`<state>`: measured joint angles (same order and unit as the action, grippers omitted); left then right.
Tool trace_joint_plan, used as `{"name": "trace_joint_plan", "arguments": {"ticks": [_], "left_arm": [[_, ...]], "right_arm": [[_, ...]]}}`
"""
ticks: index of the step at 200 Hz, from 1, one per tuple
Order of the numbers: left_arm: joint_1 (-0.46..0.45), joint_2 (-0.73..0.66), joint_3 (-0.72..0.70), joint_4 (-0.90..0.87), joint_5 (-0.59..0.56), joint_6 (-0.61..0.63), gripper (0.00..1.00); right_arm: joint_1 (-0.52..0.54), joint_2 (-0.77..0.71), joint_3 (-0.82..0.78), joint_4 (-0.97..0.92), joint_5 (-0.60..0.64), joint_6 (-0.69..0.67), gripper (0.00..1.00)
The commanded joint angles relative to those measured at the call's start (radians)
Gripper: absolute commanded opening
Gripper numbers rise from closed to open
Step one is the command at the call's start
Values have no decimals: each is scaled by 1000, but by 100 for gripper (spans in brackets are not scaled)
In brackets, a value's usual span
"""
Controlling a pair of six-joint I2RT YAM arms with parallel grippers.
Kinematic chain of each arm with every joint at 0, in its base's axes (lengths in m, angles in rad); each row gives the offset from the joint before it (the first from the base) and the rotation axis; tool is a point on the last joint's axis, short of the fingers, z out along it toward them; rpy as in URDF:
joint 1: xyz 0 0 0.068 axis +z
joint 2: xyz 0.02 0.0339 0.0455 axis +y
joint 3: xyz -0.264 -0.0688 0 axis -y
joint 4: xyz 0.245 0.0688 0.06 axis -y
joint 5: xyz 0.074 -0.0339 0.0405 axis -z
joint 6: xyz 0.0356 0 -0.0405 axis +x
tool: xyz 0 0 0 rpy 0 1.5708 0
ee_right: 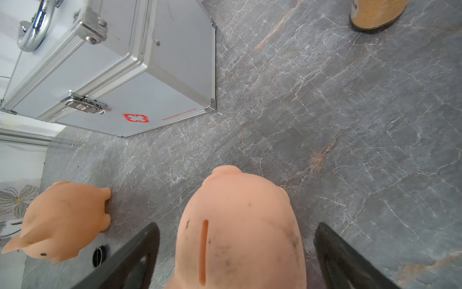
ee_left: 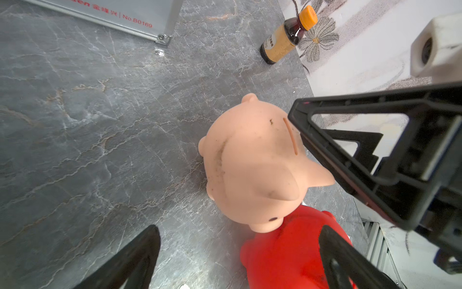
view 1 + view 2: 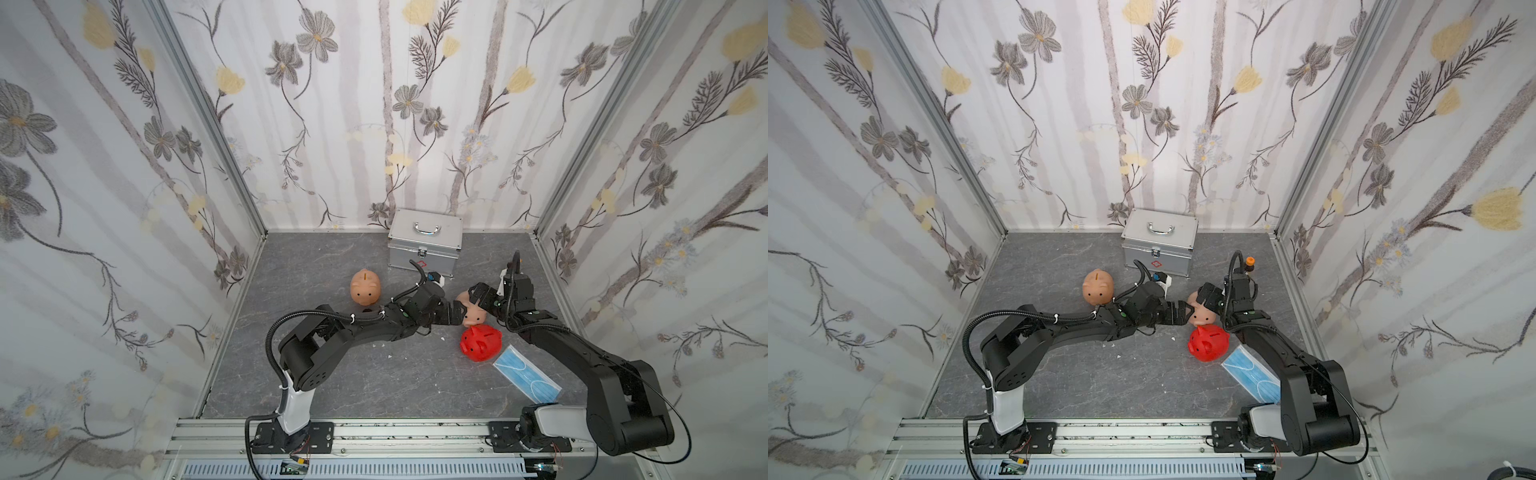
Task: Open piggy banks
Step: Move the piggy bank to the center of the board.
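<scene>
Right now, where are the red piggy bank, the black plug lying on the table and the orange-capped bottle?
red piggy bank [image 3: 481,342]: a top view, middle of its body.
black plug [image 1: 99,256]: right wrist view, middle of the plug.
orange-capped bottle [image 2: 277,43]: left wrist view, on its label.

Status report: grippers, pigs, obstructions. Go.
Left gripper open, facing peach pig. Right gripper open, jaws straddling it, not gripping. Loose black plug on table by other peach pig. In the way: red pig, crowding the snout.
</scene>
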<state>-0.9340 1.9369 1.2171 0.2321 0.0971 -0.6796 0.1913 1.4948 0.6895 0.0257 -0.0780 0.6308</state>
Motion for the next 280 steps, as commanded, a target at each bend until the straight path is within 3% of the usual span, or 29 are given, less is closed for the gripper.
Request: {"name": "trace_joint_plan", "arguments": {"ticks": [1, 68, 123, 201, 255, 280], "left_arm": [[2, 0, 0, 9, -13, 6, 100], [22, -39, -64, 38, -30, -20, 100], [55, -157, -235, 112, -79, -60, 100], [81, -481, -563, 69, -270, -77, 100], [100, -717, -669, -92, -326, -78, 100], [100, -793, -694, -132, -289, -68, 100]], "right_arm": [[-1, 28, 18, 49, -35, -12, 94], [32, 95, 42, 46, -91, 2, 85], [157, 169, 120, 3, -56, -2, 84], [360, 216, 194, -22, -46, 51, 83], [503, 237, 226, -33, -54, 115, 83], [552, 211, 229, -5, -54, 123, 83]]}}
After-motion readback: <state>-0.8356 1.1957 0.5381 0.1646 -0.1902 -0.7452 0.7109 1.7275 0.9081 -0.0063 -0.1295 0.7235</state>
